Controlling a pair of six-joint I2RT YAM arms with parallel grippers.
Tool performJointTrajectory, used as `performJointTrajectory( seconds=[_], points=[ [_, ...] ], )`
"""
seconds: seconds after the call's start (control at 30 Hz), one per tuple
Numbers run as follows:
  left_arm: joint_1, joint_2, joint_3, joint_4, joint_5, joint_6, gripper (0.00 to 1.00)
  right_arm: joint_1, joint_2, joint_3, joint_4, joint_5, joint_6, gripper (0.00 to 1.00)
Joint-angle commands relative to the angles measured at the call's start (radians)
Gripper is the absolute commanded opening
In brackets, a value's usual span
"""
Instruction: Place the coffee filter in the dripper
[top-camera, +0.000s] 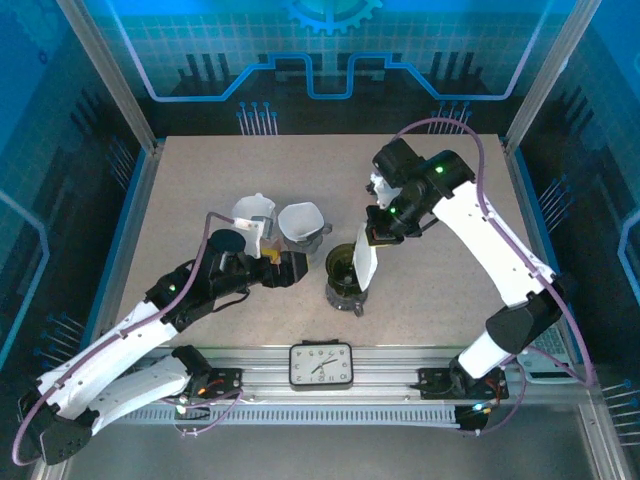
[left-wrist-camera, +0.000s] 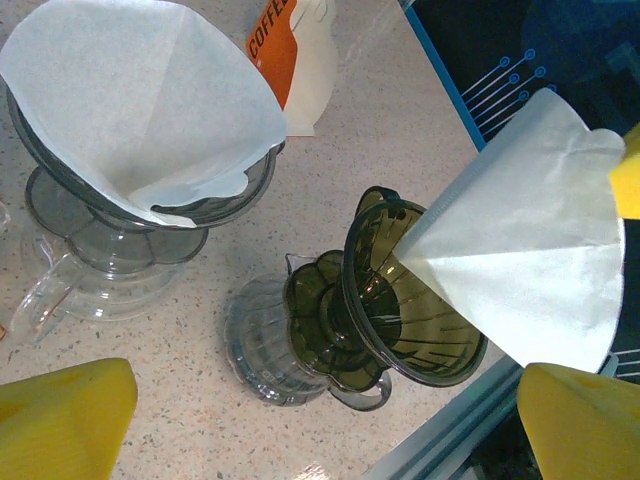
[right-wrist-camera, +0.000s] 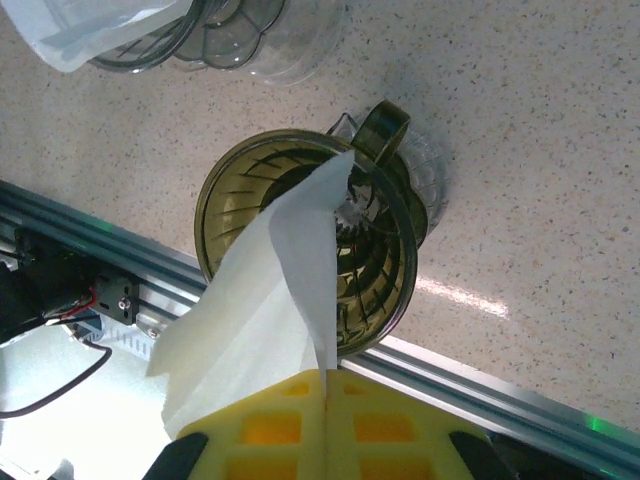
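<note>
Holding: speckled beige worktop (top-camera: 200, 180), contents as follows

- White paper cone coffee filter (right-wrist-camera: 265, 300): folded flat along one crease and pinched at its wide end. It hangs tilted, its long axis sloping from the pads down to the tip. The tip lies inside the mouth of item 2, close to the rim on the handle side.
- Dark olive ribbed translucent dripper (right-wrist-camera: 385, 265) with ring handle: upright on a clear scalloped base, near the middle of the worktop, toward its near edge.
- Right gripper (right-wrist-camera: 327, 400): yellow pads pressed together on the filter's wide edge, above and just right of the dripper. This is the arm on the job.
- Left gripper (top-camera: 292, 268): jaws spread wide and holding nothing, just left of the olive dripper.
- Clear glass dripper (left-wrist-camera: 140, 215): already lined with a white paper, left of item 2.

Judgement: the filter is not yet seated; the next move probably calls for lowering along its axis while bringing it upright
</note>
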Motion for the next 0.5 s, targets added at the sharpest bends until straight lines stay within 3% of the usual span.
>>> performJointTrajectory(
  seconds=[0.0, 0.47],
  points=[
    [0.010, -0.004, 0.008, 0.032, 0.032, -0.005, 0.99, 0.011, 0.033, 0.050, -0.053, 0.019, 0.028, 0.00],
    [0.007, 0.135, 0.022, 0.190, 0.225, -0.016, 0.99, 0.072, 0.175, 0.131, -0.118, 0.093, 0.014, 0.00]
  ],
)
